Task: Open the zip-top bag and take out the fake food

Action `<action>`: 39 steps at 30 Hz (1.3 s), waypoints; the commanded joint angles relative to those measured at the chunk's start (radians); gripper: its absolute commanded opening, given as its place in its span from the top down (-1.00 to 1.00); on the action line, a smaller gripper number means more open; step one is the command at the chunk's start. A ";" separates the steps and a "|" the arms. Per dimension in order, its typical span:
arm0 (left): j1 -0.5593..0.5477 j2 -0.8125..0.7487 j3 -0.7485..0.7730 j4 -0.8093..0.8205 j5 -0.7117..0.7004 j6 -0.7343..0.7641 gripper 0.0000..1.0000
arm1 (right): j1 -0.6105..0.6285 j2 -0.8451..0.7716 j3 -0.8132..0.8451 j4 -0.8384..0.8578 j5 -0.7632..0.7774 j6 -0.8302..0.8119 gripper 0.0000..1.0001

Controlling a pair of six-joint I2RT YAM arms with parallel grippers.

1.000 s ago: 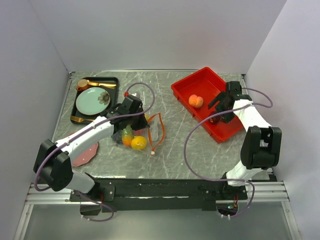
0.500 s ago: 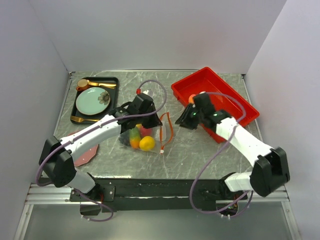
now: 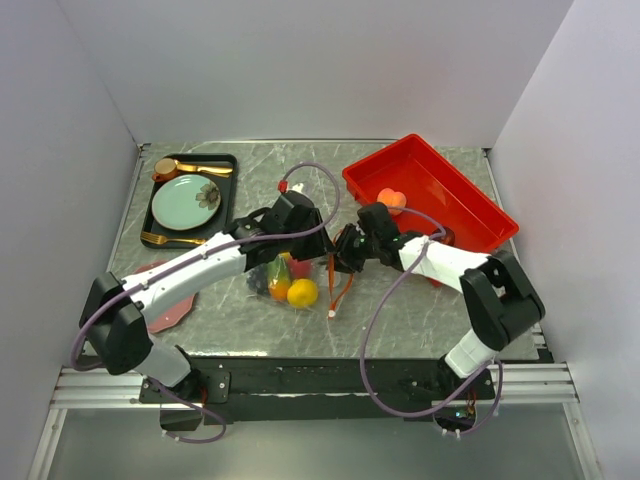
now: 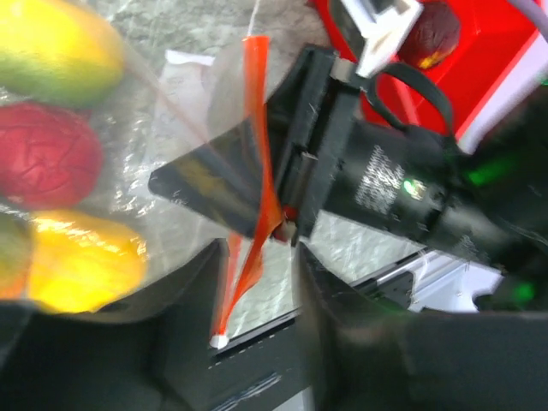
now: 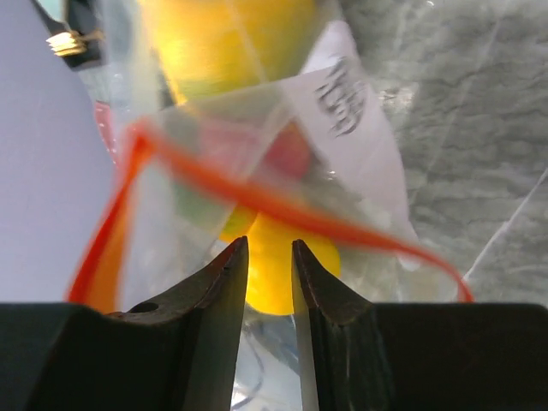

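The zip-top bag [image 3: 268, 281] lies mid-table with fake food inside: a yellow fruit [image 3: 302, 292], an orange one [image 3: 280, 291] and a red one [image 4: 47, 154]. Its orange-red zip strip [image 4: 257, 128] trails to the white slider [image 3: 331, 313]. My left gripper [image 4: 257, 291] is open at the bag's right end, and the strip hangs loose between its fingers. My right gripper [image 5: 268, 248] faces the bag's mouth from the right. Its jaws stand a narrow gap apart, with clear film and a yellow fruit [image 5: 274, 265] showing beyond them. In the top view the two grippers nearly meet [image 3: 330, 248].
The red tray [image 3: 470, 200] at the back right holds a peach fruit [image 3: 392, 200] and a dark red one [image 4: 437, 34]. A black tray [image 3: 232, 160] at the back left carries a mint plate [image 3: 185, 200] and gold cutlery [image 3: 190, 167]. A pink item [image 3: 170, 312] lies under my left arm.
My right arm swung from the red tray over to the bag, its jaws narrowing on the way. My left jaws, shut before, have come apart. The bag and left gripper shifted right.
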 commanded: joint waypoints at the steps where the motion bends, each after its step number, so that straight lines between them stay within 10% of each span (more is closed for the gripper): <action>1: -0.003 -0.080 -0.027 -0.023 -0.027 0.006 -0.11 | 0.005 0.051 -0.012 0.097 -0.056 0.025 0.33; 6: -0.002 -0.142 -0.053 -0.110 -0.074 0.009 -0.18 | 0.007 0.055 -0.030 0.151 -0.067 0.028 0.33; 11: 0.027 -0.231 -0.172 -0.162 -0.082 -0.029 0.61 | 0.007 0.056 -0.055 0.172 -0.087 0.016 0.33; 16: 0.040 -0.239 -0.264 -0.109 -0.056 -0.044 0.96 | 0.017 0.050 -0.056 0.171 -0.096 -0.022 0.31; 39: 0.040 -0.047 -0.337 -0.006 -0.110 -0.069 0.98 | 0.155 0.025 -0.001 0.023 -0.018 -0.162 -0.53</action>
